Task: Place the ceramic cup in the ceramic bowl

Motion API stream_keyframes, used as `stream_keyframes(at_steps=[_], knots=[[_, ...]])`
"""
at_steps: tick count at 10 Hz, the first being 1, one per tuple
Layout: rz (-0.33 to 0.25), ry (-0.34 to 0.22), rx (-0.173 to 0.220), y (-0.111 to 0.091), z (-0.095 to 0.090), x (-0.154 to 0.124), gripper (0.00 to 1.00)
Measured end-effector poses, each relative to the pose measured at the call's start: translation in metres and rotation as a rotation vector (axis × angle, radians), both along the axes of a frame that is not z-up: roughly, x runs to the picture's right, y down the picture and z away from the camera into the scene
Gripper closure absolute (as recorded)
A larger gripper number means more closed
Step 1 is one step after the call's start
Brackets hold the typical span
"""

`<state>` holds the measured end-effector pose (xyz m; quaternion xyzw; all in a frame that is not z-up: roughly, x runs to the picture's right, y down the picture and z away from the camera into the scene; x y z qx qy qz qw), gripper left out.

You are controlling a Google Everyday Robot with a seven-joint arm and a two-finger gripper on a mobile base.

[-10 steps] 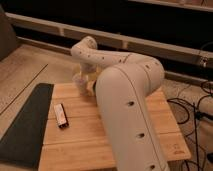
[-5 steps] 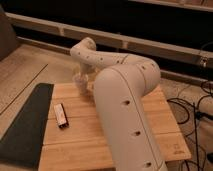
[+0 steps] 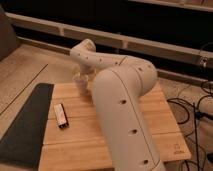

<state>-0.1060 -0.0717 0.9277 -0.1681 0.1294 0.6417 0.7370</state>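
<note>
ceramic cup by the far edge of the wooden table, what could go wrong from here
1. The ceramic cup stands close to the wooden table's far edge, directly under the gripper; an off-centre contact could tip it or push it off.
2. The ceramic bowl is not in view: the robot's arm hides much of the table, so the place to set the cup down cannot be checked.

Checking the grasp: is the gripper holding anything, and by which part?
Cannot tell: the gripper is at the ceramic cup, far left of the table.
</note>
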Motion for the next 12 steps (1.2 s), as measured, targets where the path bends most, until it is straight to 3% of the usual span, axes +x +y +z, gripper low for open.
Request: stream_keyframes(at_steps=[12], knots=[[0.001, -0.004, -0.052, 0.015, 0.023, -0.006, 0.35]])
